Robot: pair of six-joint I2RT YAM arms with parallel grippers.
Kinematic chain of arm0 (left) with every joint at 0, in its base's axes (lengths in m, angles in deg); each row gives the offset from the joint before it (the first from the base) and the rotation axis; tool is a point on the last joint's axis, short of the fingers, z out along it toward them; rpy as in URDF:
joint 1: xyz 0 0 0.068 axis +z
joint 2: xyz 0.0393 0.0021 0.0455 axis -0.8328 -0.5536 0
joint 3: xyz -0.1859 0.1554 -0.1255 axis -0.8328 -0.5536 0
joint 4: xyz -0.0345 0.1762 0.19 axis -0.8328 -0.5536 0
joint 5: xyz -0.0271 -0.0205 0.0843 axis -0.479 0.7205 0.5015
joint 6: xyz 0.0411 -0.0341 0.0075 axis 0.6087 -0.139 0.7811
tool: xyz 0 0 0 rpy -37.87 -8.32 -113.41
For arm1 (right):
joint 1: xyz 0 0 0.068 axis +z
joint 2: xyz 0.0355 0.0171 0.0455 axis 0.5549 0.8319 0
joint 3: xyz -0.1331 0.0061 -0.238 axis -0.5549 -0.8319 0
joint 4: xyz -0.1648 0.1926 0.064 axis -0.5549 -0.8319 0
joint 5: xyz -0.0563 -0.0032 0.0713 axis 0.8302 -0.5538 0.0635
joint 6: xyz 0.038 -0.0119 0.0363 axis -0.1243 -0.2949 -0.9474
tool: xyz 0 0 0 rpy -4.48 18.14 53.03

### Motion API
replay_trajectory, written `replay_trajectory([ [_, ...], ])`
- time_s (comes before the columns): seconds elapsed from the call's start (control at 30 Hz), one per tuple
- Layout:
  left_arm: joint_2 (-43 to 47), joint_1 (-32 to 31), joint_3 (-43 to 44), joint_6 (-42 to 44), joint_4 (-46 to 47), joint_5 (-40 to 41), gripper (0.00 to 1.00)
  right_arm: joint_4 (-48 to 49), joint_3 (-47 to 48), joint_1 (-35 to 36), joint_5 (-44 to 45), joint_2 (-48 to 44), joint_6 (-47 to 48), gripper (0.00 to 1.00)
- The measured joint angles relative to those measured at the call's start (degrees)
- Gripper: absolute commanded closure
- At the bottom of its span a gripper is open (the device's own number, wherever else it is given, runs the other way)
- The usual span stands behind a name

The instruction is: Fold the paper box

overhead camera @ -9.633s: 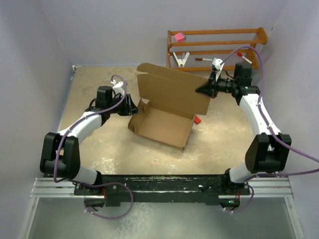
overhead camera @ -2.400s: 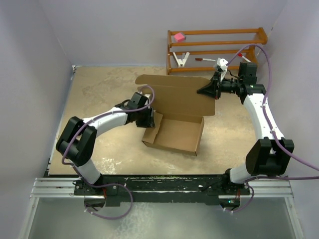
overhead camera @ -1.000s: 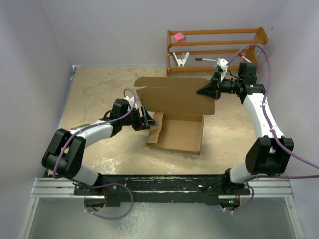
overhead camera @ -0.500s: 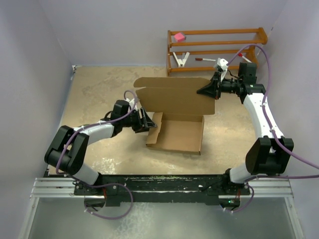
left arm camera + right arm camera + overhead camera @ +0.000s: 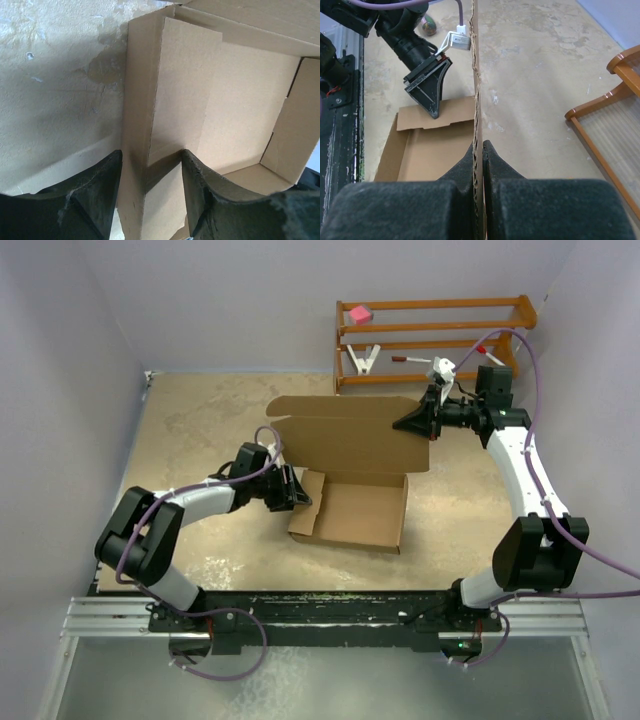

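**Position.** We find the paper box [image 5: 352,512] near the middle of the table [image 5: 190,420]. Its tray is open and its lid panel [image 5: 345,435] stands upright along the far side.

**Tools.** The right gripper [image 5: 415,423] is clamped tight on the lid panel's right edge and holds it up. The left gripper [image 5: 298,497] straddles the left side wall [image 5: 136,100], one finger outside and one inside by the inner flap [image 5: 186,85]. That flap leans inward and is not yet pressed flat. We cannot tell whether the jaws pinch the cardboard or merely bracket it.

**Step in hand.** We judge it to be the forming of the left wall. The next move calls for folding the flap down into the tray and seating it, without dragging the tray sideways.

**Edges and room.** The wall's top edge runs unobstructed ahead of the fingers. Bare table lies to the left of the box and on its near side. The wooden rack [image 5: 430,335] stands well apart behind the lid.
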Motion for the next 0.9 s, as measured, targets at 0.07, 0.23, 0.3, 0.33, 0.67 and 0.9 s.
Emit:
replay_trajectory([
  [0.07, -0.28, -0.76, 0.85, 0.55, -1.11, 1.18, 0.44, 0.0, 0.0, 0.0, 0.0, 0.0, 0.0, 1.0],
  [0.23, -0.46, -3.02, 3.21, 2.45, -5.42, 5.86, 0.5, 0.02, 0.0, 0.0, 0.0, 0.0, 0.0, 1.0],
  [0.3, -0.57, -4.11, 4.61, 3.39, -7.8, 8.68, 0.62, 0.02, 0.0, 0.04, 0.0, 0.0, 0.0, 1.0],
  [0.33, -0.72, -4.68, 5.4, 3.82, -9.03, 10.12, 0.7, 0.02, 0.0, 0.09, 0.0, 0.0, 0.0, 1.0],
  [0.67, -2.03, -9.22, 10.21, 7.39, -17.57, 22.97, 0.79, 0.0, 0.0, 0.66, 0.0, 0.0, 0.0, 1.0],
  [0.9, -2.03, -10.32, 10.99, 7.82, -19.65, 27.39, 0.73, -0.02, 0.0, 1.03, 0.0, 0.0, 0.0, 1.0],
])
